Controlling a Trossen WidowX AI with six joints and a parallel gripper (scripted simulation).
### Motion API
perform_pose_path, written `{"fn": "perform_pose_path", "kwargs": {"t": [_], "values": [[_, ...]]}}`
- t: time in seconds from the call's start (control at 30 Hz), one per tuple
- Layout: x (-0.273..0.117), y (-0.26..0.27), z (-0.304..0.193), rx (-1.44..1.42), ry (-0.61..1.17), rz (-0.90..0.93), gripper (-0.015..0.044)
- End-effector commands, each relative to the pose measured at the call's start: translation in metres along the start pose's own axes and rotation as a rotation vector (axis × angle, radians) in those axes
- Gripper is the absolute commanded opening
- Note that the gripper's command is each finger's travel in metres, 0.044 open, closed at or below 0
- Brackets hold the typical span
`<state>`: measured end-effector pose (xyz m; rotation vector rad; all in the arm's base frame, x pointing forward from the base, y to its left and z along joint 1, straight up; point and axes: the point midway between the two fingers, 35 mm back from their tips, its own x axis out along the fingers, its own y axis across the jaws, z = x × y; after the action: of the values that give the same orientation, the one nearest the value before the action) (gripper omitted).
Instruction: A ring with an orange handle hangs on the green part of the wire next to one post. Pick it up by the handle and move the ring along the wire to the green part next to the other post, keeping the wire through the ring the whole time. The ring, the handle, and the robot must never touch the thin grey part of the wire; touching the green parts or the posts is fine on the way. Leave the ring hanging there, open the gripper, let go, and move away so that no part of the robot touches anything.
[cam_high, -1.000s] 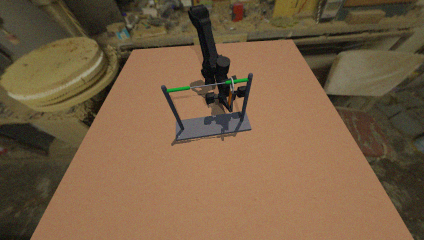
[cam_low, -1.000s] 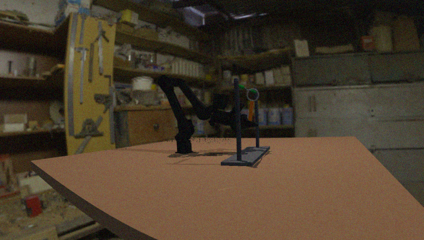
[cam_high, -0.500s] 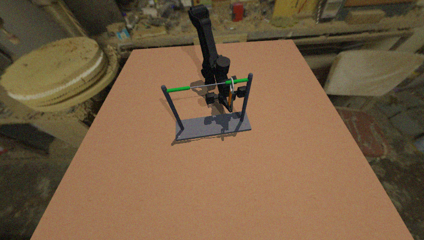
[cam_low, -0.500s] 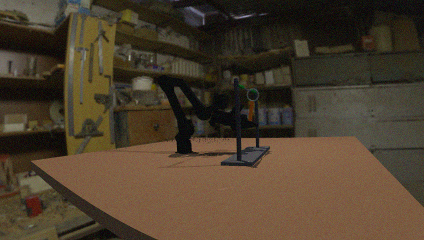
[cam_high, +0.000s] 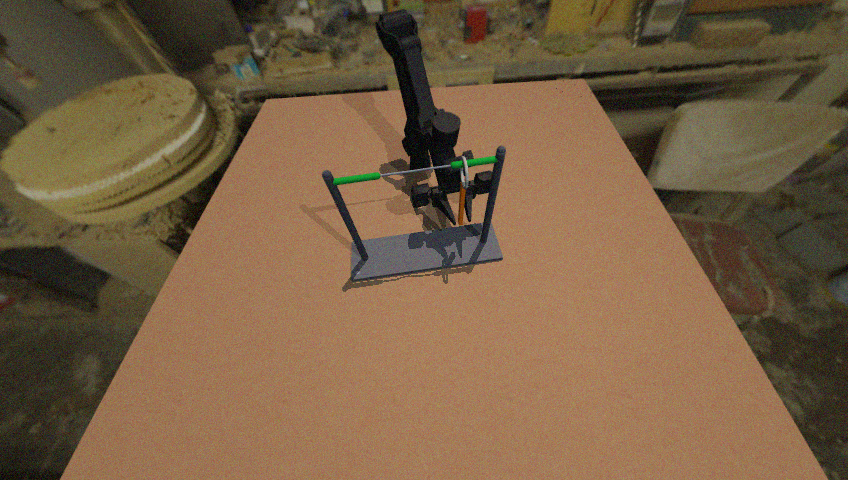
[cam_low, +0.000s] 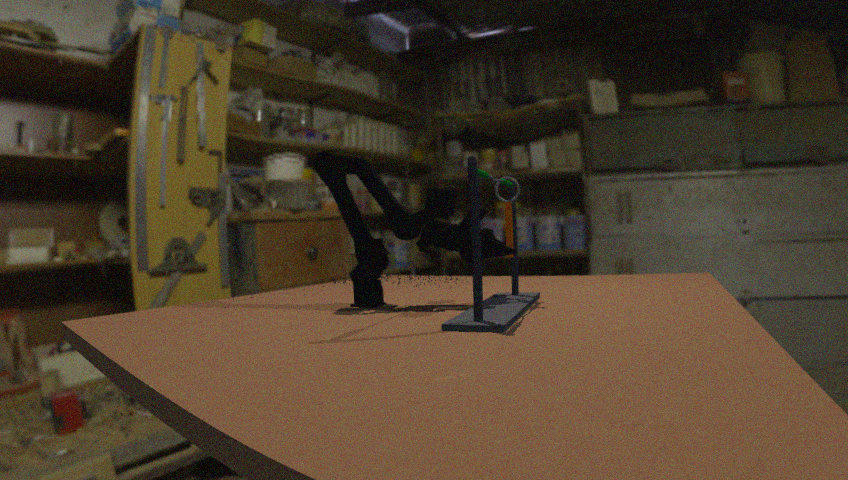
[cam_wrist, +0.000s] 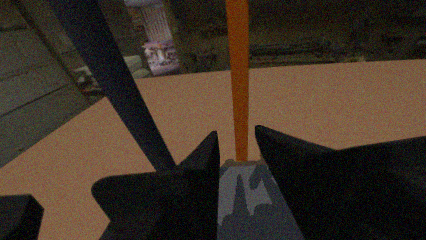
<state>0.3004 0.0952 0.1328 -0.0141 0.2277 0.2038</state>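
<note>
The pale ring (cam_high: 466, 176) (cam_low: 507, 201) is around the green wire part (cam_high: 482, 161) near the right post (cam_high: 492, 196) of the top view. Its orange handle (cam_high: 461, 205) (cam_low: 508, 226) (cam_wrist: 239, 80) points straight down. My gripper (cam_high: 461, 221) (cam_wrist: 236, 133) is open, with one fingertip on each side of the handle's lower end and a gap on both sides in the wrist view. The thin grey wire (cam_high: 416, 170) runs left from there to the other green part (cam_high: 357, 178) at the left post (cam_high: 346, 217). Whether the ring rests on the wire is hard to tell.
The grey base plate (cam_high: 392, 256) (cam_low: 464, 326) joins the posts and lies below the gripper. The right post also stands left of the fingers in the wrist view (cam_wrist: 120, 95). The arm reaches in from behind the wire, below its height.
</note>
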Motion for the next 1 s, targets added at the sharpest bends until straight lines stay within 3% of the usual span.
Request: {"fn": "perform_pose_path", "kwargs": {"t": [0.0,0.97], "values": [[-0.006,0.000,0.002,0.003,-0.005,-0.003,0.0160],[-0.047,-0.001,0.001,0.008,-0.003,-0.006,0.0160]]}}
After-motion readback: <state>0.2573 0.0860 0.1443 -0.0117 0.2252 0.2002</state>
